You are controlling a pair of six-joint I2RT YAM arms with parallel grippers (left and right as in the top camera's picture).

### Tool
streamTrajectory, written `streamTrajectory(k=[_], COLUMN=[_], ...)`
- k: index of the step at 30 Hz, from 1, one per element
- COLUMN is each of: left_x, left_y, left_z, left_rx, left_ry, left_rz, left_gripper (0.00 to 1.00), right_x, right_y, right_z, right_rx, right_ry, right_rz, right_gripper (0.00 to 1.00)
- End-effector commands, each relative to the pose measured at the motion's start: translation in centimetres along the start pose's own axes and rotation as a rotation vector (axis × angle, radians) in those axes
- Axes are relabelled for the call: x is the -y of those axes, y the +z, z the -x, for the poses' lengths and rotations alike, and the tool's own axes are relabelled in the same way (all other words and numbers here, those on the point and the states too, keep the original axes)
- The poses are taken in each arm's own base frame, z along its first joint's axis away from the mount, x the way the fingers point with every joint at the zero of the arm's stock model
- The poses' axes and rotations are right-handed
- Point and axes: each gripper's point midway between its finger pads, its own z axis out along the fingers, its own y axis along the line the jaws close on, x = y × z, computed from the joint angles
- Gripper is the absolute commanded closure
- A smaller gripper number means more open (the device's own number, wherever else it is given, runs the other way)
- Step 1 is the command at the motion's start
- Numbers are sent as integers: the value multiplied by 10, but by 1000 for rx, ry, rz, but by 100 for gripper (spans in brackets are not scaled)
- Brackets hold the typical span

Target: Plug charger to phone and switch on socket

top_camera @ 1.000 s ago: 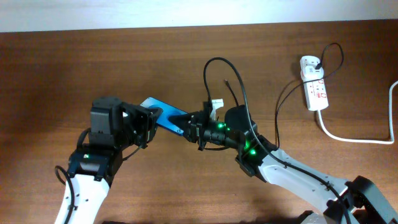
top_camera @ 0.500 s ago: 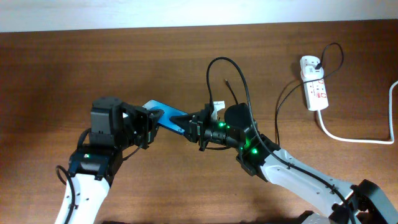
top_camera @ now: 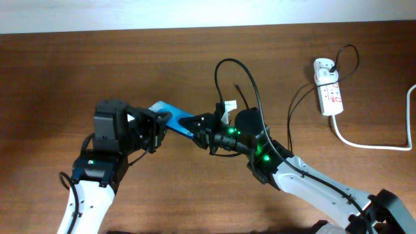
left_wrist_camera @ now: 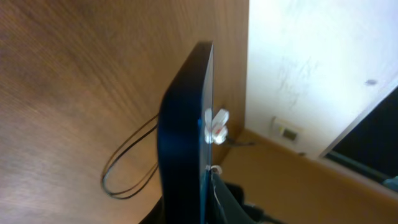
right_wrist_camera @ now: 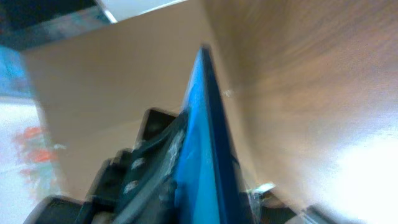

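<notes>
The phone [top_camera: 170, 119] shows its blue screen and is held tilted above the table between both grippers. My left gripper [top_camera: 156, 128] is shut on its left end. My right gripper [top_camera: 198, 132] is opening at its right end. In the left wrist view the phone [left_wrist_camera: 183, 143] is edge-on between my fingers. In the right wrist view the phone [right_wrist_camera: 202, 155] is blurred. The thin black charger cable [top_camera: 296, 104] runs from the white socket [top_camera: 328, 88] under my right arm. Its free tip [top_camera: 236, 84] lies behind the right gripper. A loop of it [left_wrist_camera: 124, 174] rests on the table.
The socket's thick white cord [top_camera: 370, 144] trails off to the right edge. The black adapter [top_camera: 330, 64] sits in the strip's far end. A stiff black cable [top_camera: 227, 63] arches over my right wrist. The wooden table [top_camera: 78, 65] ends at a pale wall behind.
My right gripper has opened slightly at the phone's end. The phone and the left gripper have barely moved.
</notes>
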Motion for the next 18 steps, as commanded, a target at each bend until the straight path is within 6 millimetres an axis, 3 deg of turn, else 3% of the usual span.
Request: streamTrajectory(k=[1,8,14,18], left_x=[12,11,10,-3], left_y=[-5,-5,-6,-7], left_z=[-14,1,7,16], left_rx=[-42,45,82,111], left_ry=[175,317,612,735], left_rz=[-36,-19,3,79], left_gripper=[100,100,100,100], right_x=[23,23,25,41], right_y=[4,4,4,0], right_z=[12,12,19,33], right_rx=[49,48,87,155], right_ry=[-127,-179,-244,-316], right_rz=[-58,-58,-69,-148], right_gripper=[60,57,30,25])
